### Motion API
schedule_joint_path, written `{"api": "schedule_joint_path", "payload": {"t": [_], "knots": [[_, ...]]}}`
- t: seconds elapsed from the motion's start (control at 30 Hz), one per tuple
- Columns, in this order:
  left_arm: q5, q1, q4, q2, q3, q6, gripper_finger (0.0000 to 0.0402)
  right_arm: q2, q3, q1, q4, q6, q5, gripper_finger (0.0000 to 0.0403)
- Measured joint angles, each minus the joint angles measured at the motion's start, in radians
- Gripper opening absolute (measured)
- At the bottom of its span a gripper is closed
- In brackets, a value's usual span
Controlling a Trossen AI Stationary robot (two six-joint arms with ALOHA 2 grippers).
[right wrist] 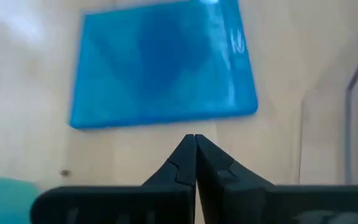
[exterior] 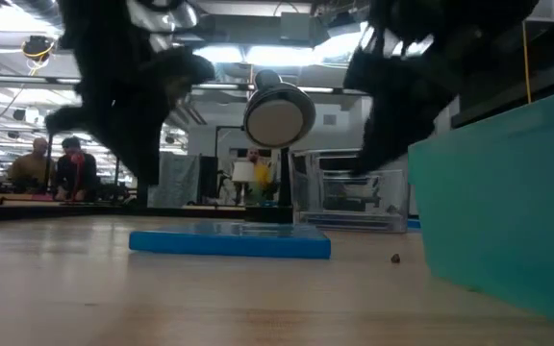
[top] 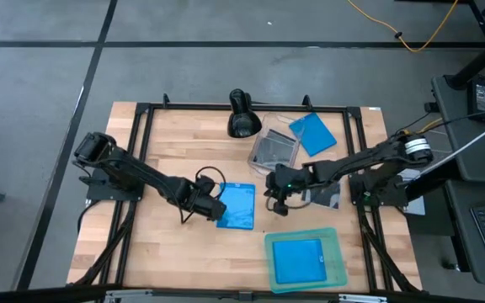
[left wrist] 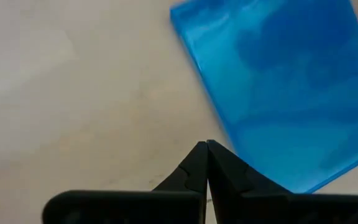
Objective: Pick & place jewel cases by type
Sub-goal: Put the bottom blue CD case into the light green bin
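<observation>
Just past your left gripper (left wrist: 207, 149) lies a glossy, smooth blue plastic case (left wrist: 278, 81) on the matt pale wood table (left wrist: 73, 93). The teal tray (top: 337, 257) looks translucent plastic.

teal tray (exterior: 508, 192): cut off at right edge | people (exterior: 56, 163): blurred, far | arms: dark silhouettes

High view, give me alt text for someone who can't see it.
Two dark robot arms meet over a wooden table, the left gripper and right gripper either side of a flat blue case. Another blue case lies in a teal tray.
</observation>
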Motion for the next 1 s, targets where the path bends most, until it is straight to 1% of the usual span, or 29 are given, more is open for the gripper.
{"api": "schedule_joint_path", "payload": {"t": [0.03,0.1,0.2,0.37,0.5,0.6,0.7,0.87,1.0], "knots": [[0.007,-0.003,0.045,0.000,-0.027,-0.015,0.0004,0.014,-0.001,-0.002,-0.006,-0.013,0.008,0.0005],[0.018,-0.005,0.128,0.000,-0.067,-0.026,0.0007,0.034,0.002,-0.004,0.016,-0.005,-0.021,0.0006],[0.012,-0.005,0.170,0.000,-0.091,-0.038,0.0013,0.049,0.002,-0.002,0.020,-0.005,-0.027,0.0006],[-0.004,-0.004,0.167,0.000,-0.091,-0.039,0.0028,0.020,0.025,0.007,-0.035,-0.019,-0.024,0.0006],[-0.003,-0.004,0.170,0.000,-0.091,-0.025,0.0039,-0.031,0.105,0.008,-0.112,-0.061,-0.004,0.0006],[-0.004,-0.004,0.170,0.000,-0.091,-0.022,0.0045,-0.038,0.145,0.008,-0.183,-0.100,0.001,0.0006],[-0.004,-0.004,0.170,0.000,-0.091,-0.014,0.0047,-0.043,0.175,0.008,-0.167,-0.100,0.000,0.0006],[-0.005,-0.005,0.170,0.000,-0.091,-0.014,0.0048,-0.015,0.180,0.038,-0.168,-0.078,-0.013,0.0006],[-0.007,-0.005,0.170,0.000,-0.091,-0.014,0.0048,0.037,0.180,0.076,-0.163,-0.069,-0.015,0.0006]]}}
